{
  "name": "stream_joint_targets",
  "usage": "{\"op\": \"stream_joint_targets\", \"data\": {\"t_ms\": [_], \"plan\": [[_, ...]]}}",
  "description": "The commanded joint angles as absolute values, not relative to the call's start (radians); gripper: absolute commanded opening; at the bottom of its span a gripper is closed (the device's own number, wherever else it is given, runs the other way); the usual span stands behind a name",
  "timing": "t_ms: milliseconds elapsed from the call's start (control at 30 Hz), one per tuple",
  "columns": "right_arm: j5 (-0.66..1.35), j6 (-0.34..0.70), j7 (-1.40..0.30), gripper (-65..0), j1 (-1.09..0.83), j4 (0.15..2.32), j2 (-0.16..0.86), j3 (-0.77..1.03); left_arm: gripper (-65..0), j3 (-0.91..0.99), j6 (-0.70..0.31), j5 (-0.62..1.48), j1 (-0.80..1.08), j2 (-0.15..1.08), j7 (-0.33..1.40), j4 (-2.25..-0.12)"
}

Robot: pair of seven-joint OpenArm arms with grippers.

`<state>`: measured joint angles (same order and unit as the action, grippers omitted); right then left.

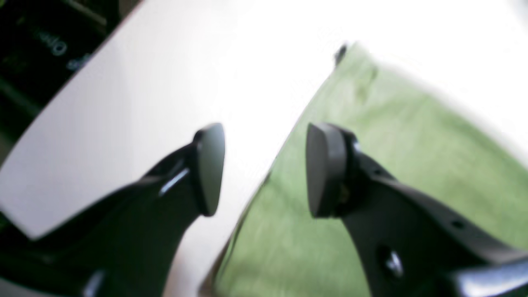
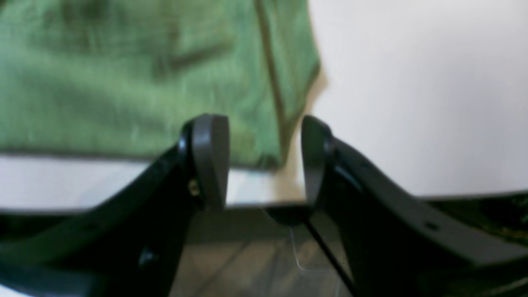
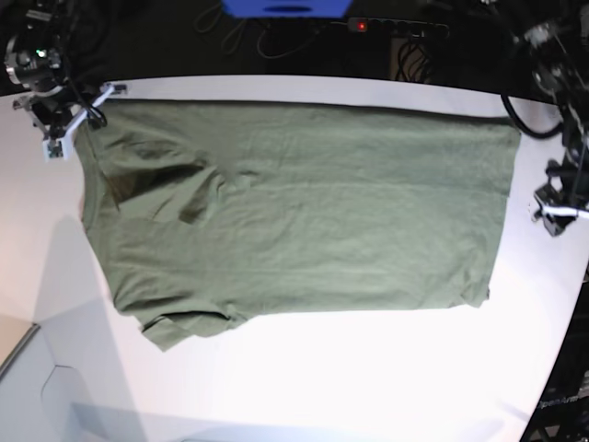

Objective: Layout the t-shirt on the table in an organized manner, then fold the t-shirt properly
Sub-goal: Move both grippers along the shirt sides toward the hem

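At the near edge of the base view, the smooth white tabletop point(image 3: 304, 378) lies bare, with a pale shadow band across its lower left corner. Beyond that, the olive-green short-sleeved cotton t-shirt point(image 3: 313, 221) is spread flat and sideways over the middle of the tabletop, its hem toward the right of the view and its neck and sleeves toward the left. One sleeve sticks out at the lower left, and a dark crumpled fold sits near the upper left. The shirt's far edge runs close along the far rim of the tabletop.

On the right of that view, the left gripper point(image 1: 264, 169) hangs just off the shirt's hem edge; its wrist camera shows black jaws standing apart with nothing between them, one over white surface, the other over green cloth. At the far left corner, the right gripper point(image 2: 264, 161) sits by the shirt's corner, its jaws likewise parted and empty, above a cloth corner near the tabletop's edge. Both wrist views are blurred, but neither pad touches the fabric.
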<state>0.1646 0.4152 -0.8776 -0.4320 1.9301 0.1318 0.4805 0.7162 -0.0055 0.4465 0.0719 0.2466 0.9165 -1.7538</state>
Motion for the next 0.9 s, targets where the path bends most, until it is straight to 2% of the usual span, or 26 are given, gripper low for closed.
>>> {"op": "stream_joint_targets", "data": {"t_ms": [0,133,300,567,733,867], "plan": [[0.171,0.412,-0.858,-36.8,-0.427,1.946,0.145,0.484,-34.3,0.722,-0.005,0.449,0.021,0.262,0.903,-1.736],[0.171,0.412,-0.860,-36.7,-0.409,1.946,0.148,0.484,-34.3,0.719,-0.005,0.449,-0.139,0.263,0.894,-1.569],[0.170,0.412,-0.860,-36.7,-0.407,1.946,0.165,0.484,-34.3,0.665,-0.005,0.449,-0.277,0.268,0.753,-1.336],[0.170,0.412,-0.868,-36.7,-0.374,1.945,0.222,0.486,-34.3,0.308,-0.005,0.449,-0.443,0.344,0.288,-0.851],[0.170,0.412,-0.868,-36.7,-0.372,1.945,0.232,0.490,-34.3,0.136,-0.005,0.449,-0.549,0.340,0.070,-0.575],[0.170,0.412,-0.868,-36.7,-0.372,1.945,0.246,0.487,-34.3,0.018,-0.005,0.450,-0.607,0.332,-0.062,-0.450]]}}
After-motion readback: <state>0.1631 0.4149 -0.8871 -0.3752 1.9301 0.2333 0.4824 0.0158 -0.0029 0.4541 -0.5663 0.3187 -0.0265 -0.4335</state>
